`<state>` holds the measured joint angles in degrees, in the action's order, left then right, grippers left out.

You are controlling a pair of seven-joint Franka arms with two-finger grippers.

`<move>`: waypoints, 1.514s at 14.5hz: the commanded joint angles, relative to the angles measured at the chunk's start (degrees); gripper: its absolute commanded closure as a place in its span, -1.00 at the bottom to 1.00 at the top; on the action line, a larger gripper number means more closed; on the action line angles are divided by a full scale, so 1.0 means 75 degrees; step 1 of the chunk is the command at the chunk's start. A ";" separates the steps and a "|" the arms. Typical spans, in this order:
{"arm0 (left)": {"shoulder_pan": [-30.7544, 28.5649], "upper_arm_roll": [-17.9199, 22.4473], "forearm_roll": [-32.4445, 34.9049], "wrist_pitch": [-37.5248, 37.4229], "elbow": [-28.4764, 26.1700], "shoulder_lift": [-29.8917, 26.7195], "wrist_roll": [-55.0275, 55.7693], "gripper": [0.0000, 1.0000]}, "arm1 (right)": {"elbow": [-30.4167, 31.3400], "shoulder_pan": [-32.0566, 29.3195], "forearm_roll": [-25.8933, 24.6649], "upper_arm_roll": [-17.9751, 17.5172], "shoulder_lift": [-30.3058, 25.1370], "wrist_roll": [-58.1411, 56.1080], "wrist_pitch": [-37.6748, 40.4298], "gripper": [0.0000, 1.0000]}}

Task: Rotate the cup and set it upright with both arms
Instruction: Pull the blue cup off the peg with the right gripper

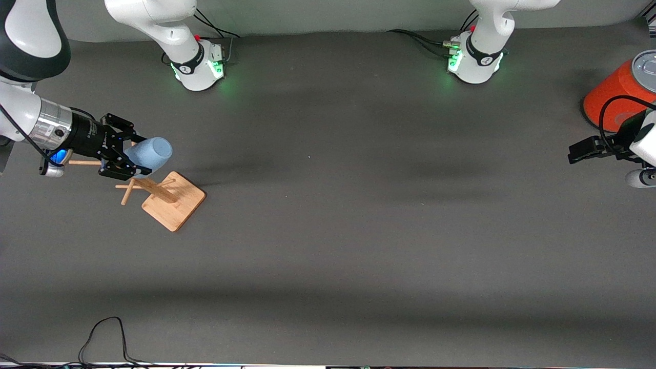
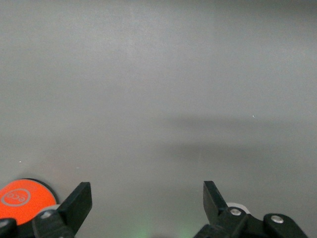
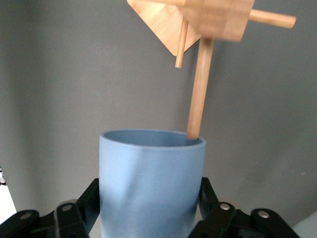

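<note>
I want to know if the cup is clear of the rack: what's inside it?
One peg tip of the wooden rack reaches the cup rim, held by the right claw. The cup's depth is hidden.

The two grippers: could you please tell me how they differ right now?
The right gripper is shut on the cup, above the wooden peg stand; the left gripper is open and holds nothing. The right works at its own end of the table; the left waits beside the orange-red can. Both are black, two-fingered.
</note>
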<state>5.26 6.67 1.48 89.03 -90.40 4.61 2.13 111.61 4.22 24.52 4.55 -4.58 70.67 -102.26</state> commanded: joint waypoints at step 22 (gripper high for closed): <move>-0.0139 -0.0011 -0.0044 0.0071 -0.0087 -0.0017 -0.0109 -1.00 | -0.2916 0.0198 -0.4003 -0.5912 0.2776 0.5537 -0.2010 -0.20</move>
<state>4.40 6.64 1.47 89.16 -90.98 4.68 2.12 93.03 5.53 1.52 -36.02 10.66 105.51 -116.61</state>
